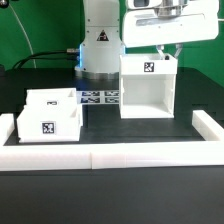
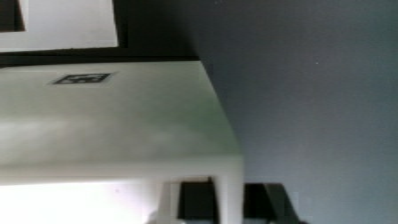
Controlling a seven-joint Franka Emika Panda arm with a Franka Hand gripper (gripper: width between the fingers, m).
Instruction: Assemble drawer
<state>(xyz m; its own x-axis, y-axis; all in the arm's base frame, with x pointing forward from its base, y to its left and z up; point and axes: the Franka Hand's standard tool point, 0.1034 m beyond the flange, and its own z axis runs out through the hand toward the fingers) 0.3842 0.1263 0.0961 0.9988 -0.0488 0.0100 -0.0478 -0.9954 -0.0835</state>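
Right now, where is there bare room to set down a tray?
Bare: the dark table between the trays and the box housing, up to the front rail. Crowded: the trays' corner, and the housing top, where the fingers are.

Hangs at one o'clock of the exterior view, gripper pointing straight down. Shows fingers parted by a narrow gap.

White box housing and two white trays are displaying black-and-white square tags; the table is showing black.
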